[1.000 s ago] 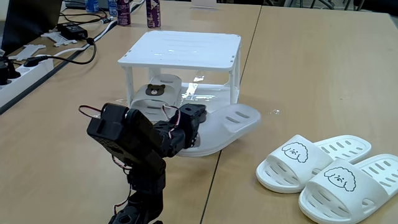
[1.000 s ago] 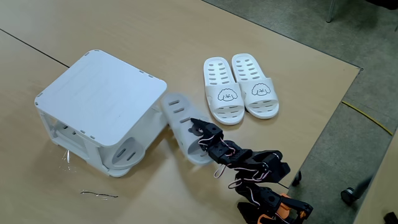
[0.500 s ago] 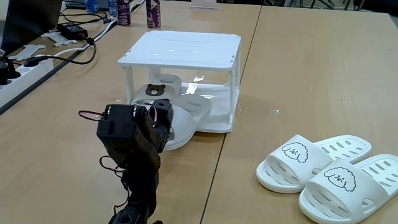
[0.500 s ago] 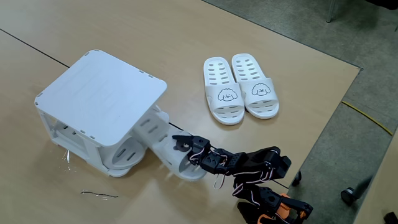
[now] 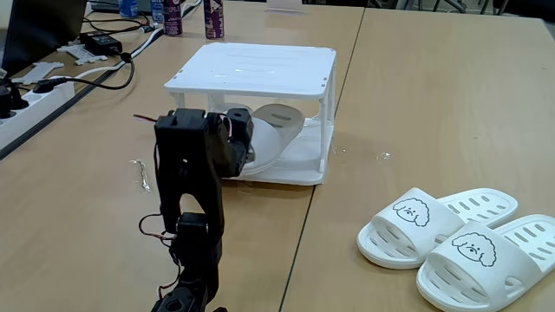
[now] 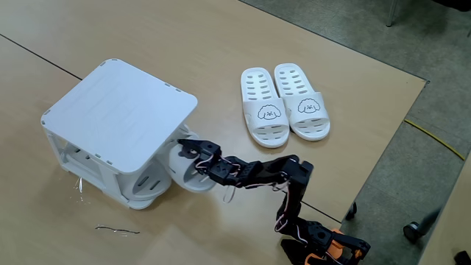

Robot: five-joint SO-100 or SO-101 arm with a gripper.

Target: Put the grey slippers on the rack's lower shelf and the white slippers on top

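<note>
Under the rack's top tier, now sliding heel first, only partway in, over the lower shelf beside its mate: the second of the grey slippers, a second ago held out above the tabletop. Fingers pinching its edge, pushing inward. Leaving the grey pair nearly stowed. Still waiting on the tabletop well apart: the white slippers.

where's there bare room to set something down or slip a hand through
Free: the rack's top, and the tabletop between the rack and the white slippers. Crowded: the lower shelf, where the gripper pushes a grey slipper in beside the other.
</note>
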